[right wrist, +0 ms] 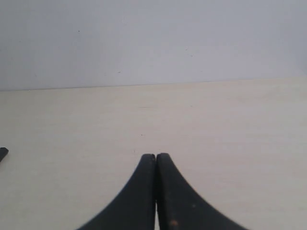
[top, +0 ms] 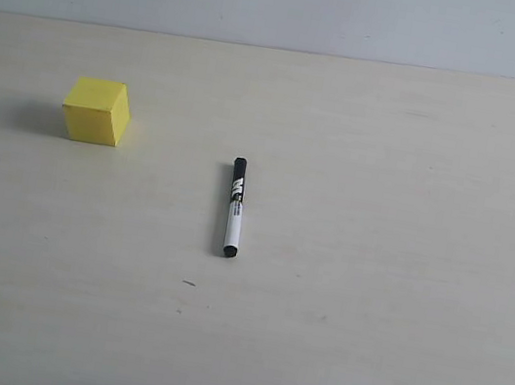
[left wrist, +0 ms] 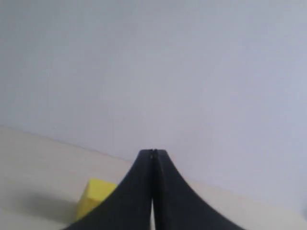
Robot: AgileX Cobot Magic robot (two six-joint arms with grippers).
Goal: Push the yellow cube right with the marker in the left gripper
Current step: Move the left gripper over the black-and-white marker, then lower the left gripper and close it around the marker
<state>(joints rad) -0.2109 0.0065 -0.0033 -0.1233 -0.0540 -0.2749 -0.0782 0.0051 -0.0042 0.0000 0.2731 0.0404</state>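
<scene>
The marker (top: 234,206) lies flat on the table (top: 397,305), well to the right of the cube (top: 96,111). The left gripper (left wrist: 153,154) is squeezed tight and holds nothing. I think it must open and grab the marker first.

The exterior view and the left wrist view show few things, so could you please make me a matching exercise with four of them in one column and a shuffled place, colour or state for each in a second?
Column one:
1. yellow cube
2. marker
3. left gripper
4. table

Column two:
A. shut, holding nothing
B. lying flat near the middle of the exterior view
C. pale beige, bearing two things
D. standing at the left of the exterior view

Pairs: 1-D, 2-B, 3-A, 4-C
</scene>
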